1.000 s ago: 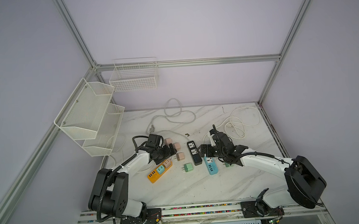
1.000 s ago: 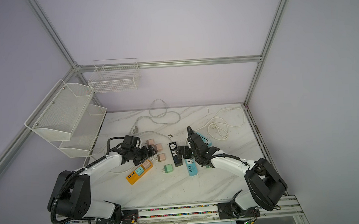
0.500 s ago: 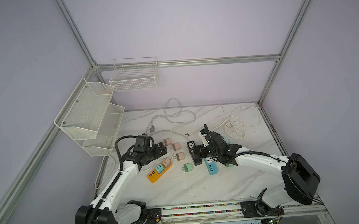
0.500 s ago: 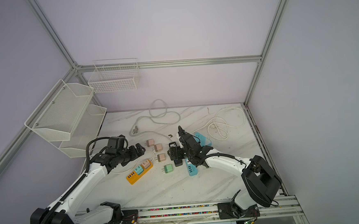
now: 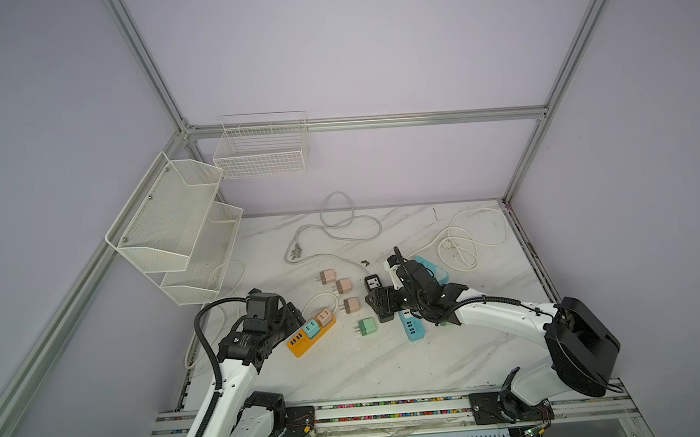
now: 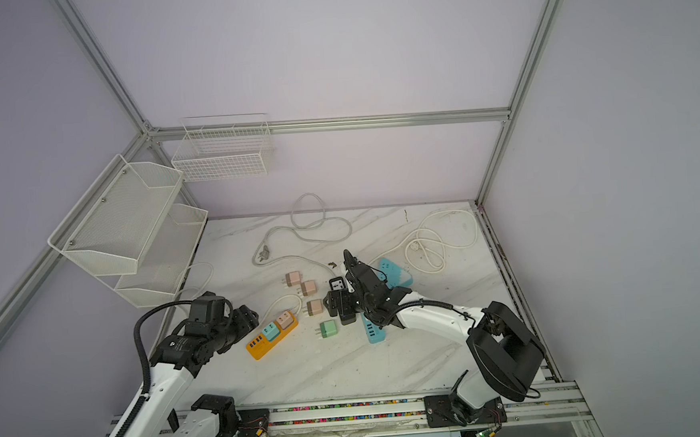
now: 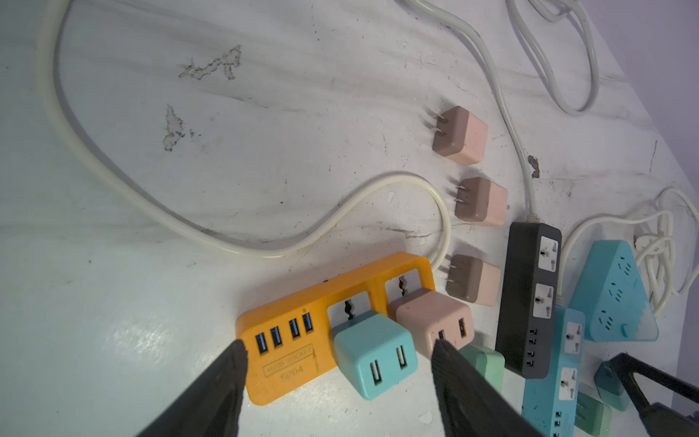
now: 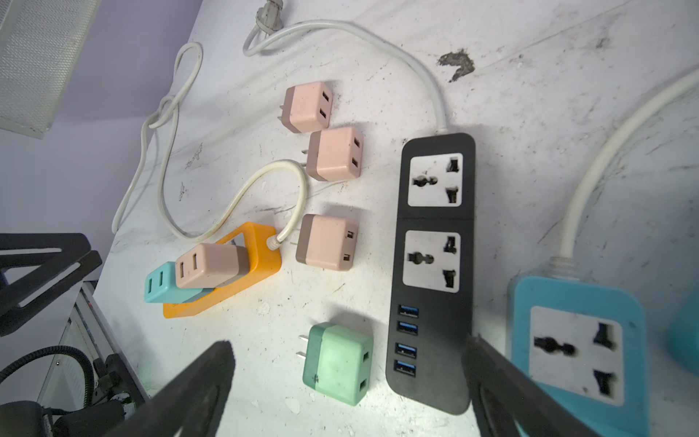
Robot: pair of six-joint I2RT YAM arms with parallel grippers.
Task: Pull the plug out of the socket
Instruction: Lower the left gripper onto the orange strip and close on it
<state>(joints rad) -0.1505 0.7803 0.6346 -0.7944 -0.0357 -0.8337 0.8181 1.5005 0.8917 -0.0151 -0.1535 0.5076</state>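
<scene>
Orange power strip [image 7: 321, 299] glossy plastic; teal plug [image 7: 372, 359] matt plastic; tabletop [image 7: 264, 151] marble-look, scuffed.

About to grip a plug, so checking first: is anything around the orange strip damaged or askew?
Nothing askew: the teal plug and pink plug both look seated in the orange strip. Only the tabletop is worn, with peeled patches and a dark chip near the black strip's cord.

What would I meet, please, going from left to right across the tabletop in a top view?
Orange plastic power strip → mint-green cube plug → long blue power strip → coiled white cable. The pink plugs and the black strip overlap these, so I left them out.
</scene>
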